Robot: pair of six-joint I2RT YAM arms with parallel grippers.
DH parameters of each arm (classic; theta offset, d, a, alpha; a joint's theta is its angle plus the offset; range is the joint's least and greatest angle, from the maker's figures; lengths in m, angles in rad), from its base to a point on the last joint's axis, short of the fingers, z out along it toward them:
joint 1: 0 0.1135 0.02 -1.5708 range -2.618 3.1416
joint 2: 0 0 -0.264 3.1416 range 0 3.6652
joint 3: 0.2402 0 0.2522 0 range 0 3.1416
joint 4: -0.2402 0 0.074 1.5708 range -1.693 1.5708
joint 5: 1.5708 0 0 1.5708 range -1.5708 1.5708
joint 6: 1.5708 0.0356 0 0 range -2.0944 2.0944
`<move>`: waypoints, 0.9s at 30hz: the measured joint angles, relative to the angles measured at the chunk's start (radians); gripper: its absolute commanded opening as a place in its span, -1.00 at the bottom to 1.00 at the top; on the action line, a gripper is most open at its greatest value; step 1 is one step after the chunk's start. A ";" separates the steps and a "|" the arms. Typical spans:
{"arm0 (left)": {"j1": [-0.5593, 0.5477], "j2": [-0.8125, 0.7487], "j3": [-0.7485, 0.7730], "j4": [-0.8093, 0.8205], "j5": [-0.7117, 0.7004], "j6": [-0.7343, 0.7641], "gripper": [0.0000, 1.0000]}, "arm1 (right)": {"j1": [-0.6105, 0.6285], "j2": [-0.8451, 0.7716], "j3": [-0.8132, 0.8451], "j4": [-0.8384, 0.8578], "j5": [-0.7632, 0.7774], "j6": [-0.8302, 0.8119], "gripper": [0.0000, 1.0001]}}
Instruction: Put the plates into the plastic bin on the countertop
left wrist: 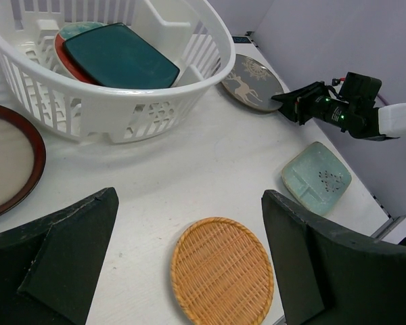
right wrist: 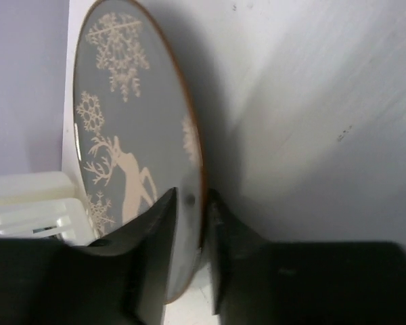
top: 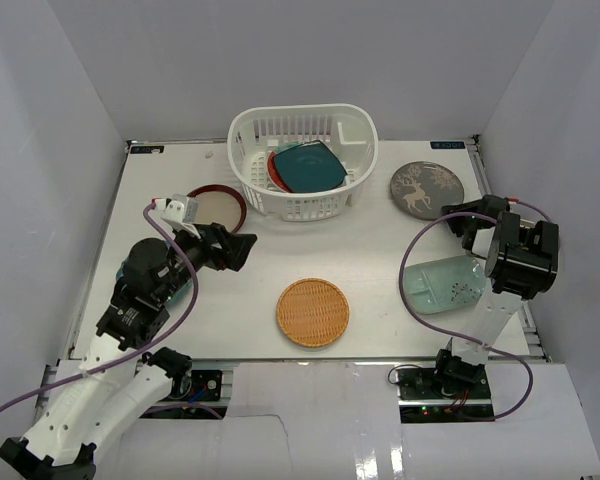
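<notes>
The white plastic bin [top: 302, 206] stands at the back centre and holds a dark teal square plate [top: 308, 165] on a red-and-teal round plate [top: 273, 170]; a teal scalloped plate [left wrist: 81, 28] shows behind them. The grey deer plate [top: 425, 187] lies right of the bin. My right gripper [right wrist: 193, 200] is shut on its near rim, one finger above and one below. My left gripper [top: 248, 250] is open and empty, between the maroon-rimmed cream plate [top: 218, 208] and the tan woven plate [top: 313, 312]. The pale mint rectangular plate [top: 442, 285] lies under the right arm.
The white countertop [top: 380, 250] is enclosed by pale grey walls at the left, back and right. The right arm's purple cable [top: 408, 270] loops over the mint plate. The bin's near wall also shows in the left wrist view [left wrist: 122, 115].
</notes>
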 measured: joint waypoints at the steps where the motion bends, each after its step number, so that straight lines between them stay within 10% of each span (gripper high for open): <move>1: 0.000 0.002 0.000 0.000 -0.002 0.001 0.96 | 0.000 0.016 -0.005 0.029 -0.007 0.020 -0.71; 9: 0.000 0.028 0.000 0.000 -0.023 0.005 0.96 | 0.014 0.019 -0.135 0.284 -0.040 0.169 -0.84; 20: 0.000 0.007 0.000 -0.001 -0.058 0.010 0.96 | 0.038 -0.497 -0.217 0.180 -0.012 0.055 -0.84; 27: 0.000 -0.010 0.000 0.000 -0.080 0.010 0.96 | 0.243 -0.518 0.158 -0.049 -0.013 -0.167 -0.84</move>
